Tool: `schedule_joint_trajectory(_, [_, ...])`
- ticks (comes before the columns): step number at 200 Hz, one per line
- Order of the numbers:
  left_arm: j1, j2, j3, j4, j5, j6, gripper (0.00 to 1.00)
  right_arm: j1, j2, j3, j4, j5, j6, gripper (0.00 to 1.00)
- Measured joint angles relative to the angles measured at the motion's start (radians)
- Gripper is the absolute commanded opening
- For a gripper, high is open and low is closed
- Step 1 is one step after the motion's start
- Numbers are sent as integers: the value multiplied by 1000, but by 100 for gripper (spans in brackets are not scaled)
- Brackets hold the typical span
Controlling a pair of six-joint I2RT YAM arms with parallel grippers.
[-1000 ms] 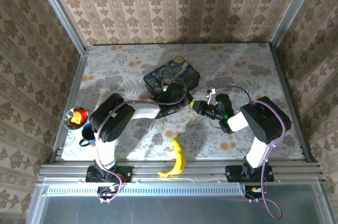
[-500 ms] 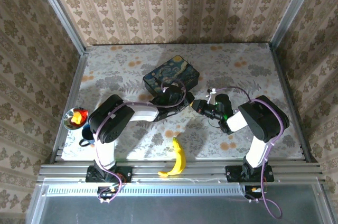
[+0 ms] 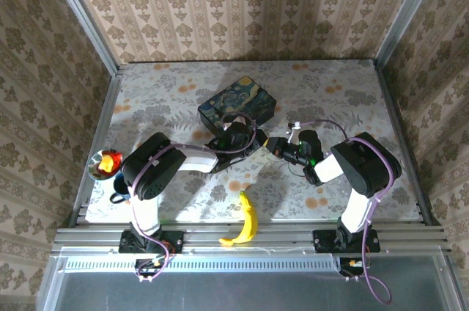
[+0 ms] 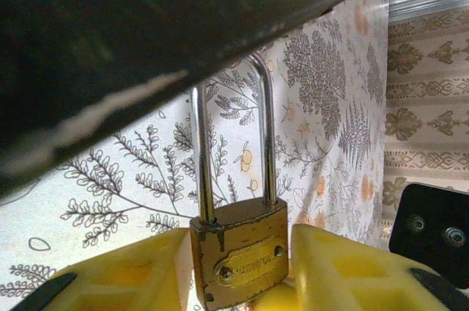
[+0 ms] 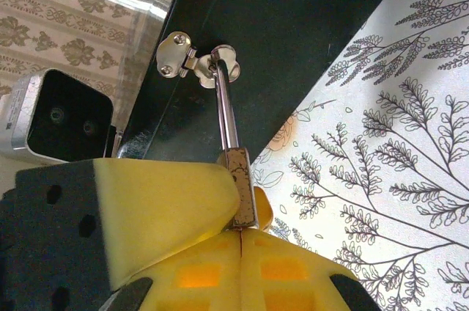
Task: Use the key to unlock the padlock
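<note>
I am looking at a tiny brass-gold padlock [image 4: 238, 252] with a scuffed body. It is hanging by its thin silver shackle [image 4: 267, 127] from the small metal clasp [image 5: 183, 54] on the dark painted box [image 3: 238, 105].

I am judging the padlock to be light, rigid and smooth-sided, so it is likely to swivel on that loop and slip under pressure. The narrow edges of the body look like the place to grip, since that is leaving the underside free for the key.

The left tool [image 4: 238, 271] is sitting with its yellow pads [image 4: 124, 274] standing apart on either side of the body, right against it. Whether they are actually squeezing it I cannot tell.

The right tool [image 5: 242, 249] is pressed fully closed, its seam meeting the lock's lower end. Whether the thin silvery key is pinched there I cannot tell. I am expecting such a key to be stiff, yet easy to twist out of soft pads.

From above, both tools are meeting just in front of the box, near the middle of the flower-patterned bench [image 3: 330, 98]. A yellow banana [image 3: 248, 221] is lying well apart, at the near edge.
</note>
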Motion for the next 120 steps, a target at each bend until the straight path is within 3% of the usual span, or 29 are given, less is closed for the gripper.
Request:
schedule_joint_trajectory(35, [0, 3, -10, 25, -11, 1, 29, 4, 0, 1, 0, 10, 0, 0])
schedule_joint_trajectory(66, [1, 11, -22, 74, -19, 0, 17, 4, 0, 9, -6, 27, 1, 0])
schedule_joint_trajectory(106, [6, 13, -37, 113, -27, 4, 0, 4, 1, 18, -25, 45, 4, 13])
schedule_joint_trajectory(120, [6, 13, -38, 116, -26, 5, 0, 5, 0, 23, -36, 46, 1, 19])
